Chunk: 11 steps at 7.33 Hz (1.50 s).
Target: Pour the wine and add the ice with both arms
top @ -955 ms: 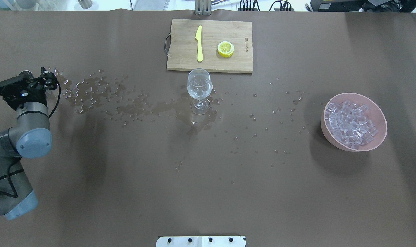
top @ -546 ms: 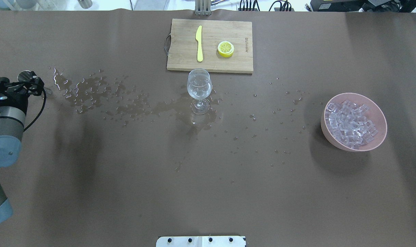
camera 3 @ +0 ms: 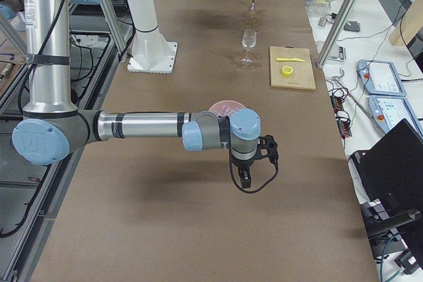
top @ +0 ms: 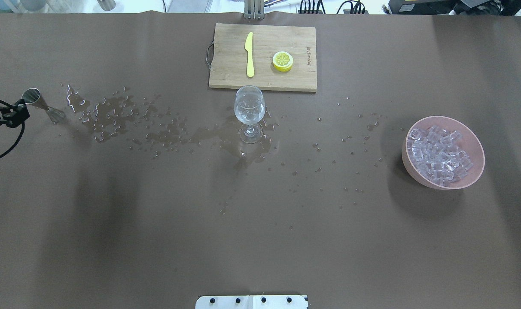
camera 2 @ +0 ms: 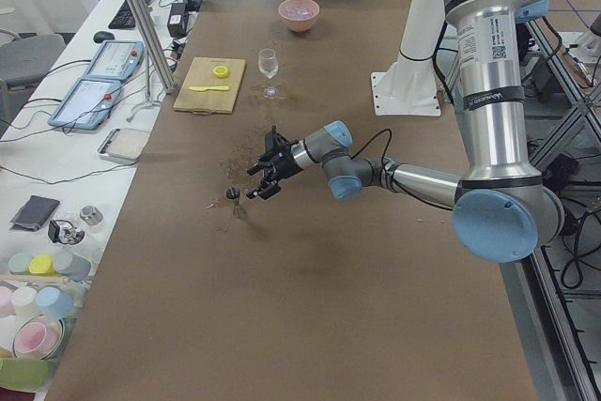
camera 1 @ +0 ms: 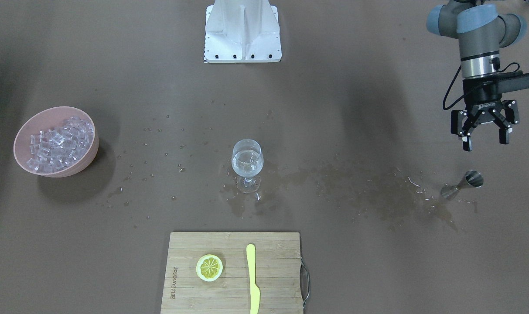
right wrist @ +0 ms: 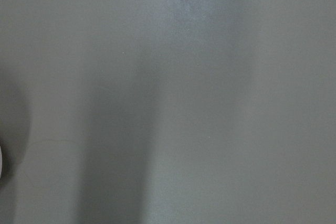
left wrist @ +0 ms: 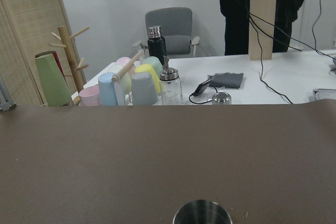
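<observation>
The steel jigger [left wrist: 202, 213] is cropped at the left wrist view's 6 o'clock edge. The right hand [camera 3: 245, 179] shows large in the right view; whether its fingers are parted cannot be told.

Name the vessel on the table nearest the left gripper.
The steel jigger, standing close by the open left gripper; the wine glass sits mid-table and the pink bowl of ice at the far end.
</observation>
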{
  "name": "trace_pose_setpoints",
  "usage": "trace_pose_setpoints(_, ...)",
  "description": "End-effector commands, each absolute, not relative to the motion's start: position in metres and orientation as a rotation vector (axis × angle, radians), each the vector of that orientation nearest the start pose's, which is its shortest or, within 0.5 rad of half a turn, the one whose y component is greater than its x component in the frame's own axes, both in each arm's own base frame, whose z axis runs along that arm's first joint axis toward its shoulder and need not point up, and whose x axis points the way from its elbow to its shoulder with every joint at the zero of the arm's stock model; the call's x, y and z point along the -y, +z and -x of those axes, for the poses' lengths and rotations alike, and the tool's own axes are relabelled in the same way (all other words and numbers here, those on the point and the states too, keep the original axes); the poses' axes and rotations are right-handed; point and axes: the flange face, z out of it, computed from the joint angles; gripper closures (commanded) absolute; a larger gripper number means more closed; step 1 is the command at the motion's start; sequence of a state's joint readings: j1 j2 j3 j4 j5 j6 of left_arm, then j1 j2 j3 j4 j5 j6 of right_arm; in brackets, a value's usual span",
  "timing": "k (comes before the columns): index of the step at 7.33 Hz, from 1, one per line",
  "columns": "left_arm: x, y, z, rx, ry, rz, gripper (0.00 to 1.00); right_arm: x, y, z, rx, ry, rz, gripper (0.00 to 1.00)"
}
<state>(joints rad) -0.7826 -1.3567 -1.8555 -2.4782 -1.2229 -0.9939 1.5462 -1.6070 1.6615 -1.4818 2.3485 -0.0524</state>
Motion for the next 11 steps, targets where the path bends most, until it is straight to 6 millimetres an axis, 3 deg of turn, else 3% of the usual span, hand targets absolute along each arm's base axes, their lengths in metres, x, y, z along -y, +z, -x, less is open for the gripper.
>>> trace_pose_setpoints(1, 0.438, 0.521, -0.1, -0.637, -0.165, -0.715, 0.02, 0.486, 0.622, -0.051, 0.775, -0.128, -0.146, 0.0)
trace_pose_setpoints(2, 0.445, 0.519, -0.045, -0.636, -0.078, -0.667, 0.02, 0.486, 0.622, -0.051, 0.775, -0.128, -0.146, 0.0)
trace_pose_setpoints(3, 0.442, 0.515, -0.003, -0.627, 0.016, -0.62, 0.02, 0.486, 0.622, -0.051, 0.775, -0.128, -0.146, 0.0)
trace_pose_setpoints(5, 0.438, 0.528, 0.051, -0.593, 0.149, -0.525, 0.02, 0.486, 0.623, -0.052, 0.773, -0.129, -0.145, 0.0)
trace_pose_setpoints(7, 0.443, 0.539, 0.082, -0.598, 0.261, -0.375, 0.02, 0.485, 0.626, -0.051, 0.774, -0.122, -0.135, 0.0)
trace_pose_setpoints(8, 0.433, 0.558, 0.096, -0.6, 0.276, -0.273, 0.02, 0.486, 0.627, -0.051, 0.776, -0.121, -0.134, 0.0)
trace_pose_setpoints(9, 0.422, 0.589, 0.094, -0.628, 0.23, -0.115, 0.02, 0.486, 0.627, -0.051, 0.774, -0.123, -0.136, 0.0)
trace_pose_setpoints(10, 0.424, 0.593, 0.094, -0.636, 0.213, -0.051, 0.02, 0.486, 0.629, -0.051, 0.772, -0.123, -0.133, 0.0)
trace_pose_setpoints(11, 0.411, 0.608, 0.095, -0.643, 0.197, -0.027, 0.02, 0.485, 0.633, -0.051, 0.773, -0.12, -0.125, 0.0)
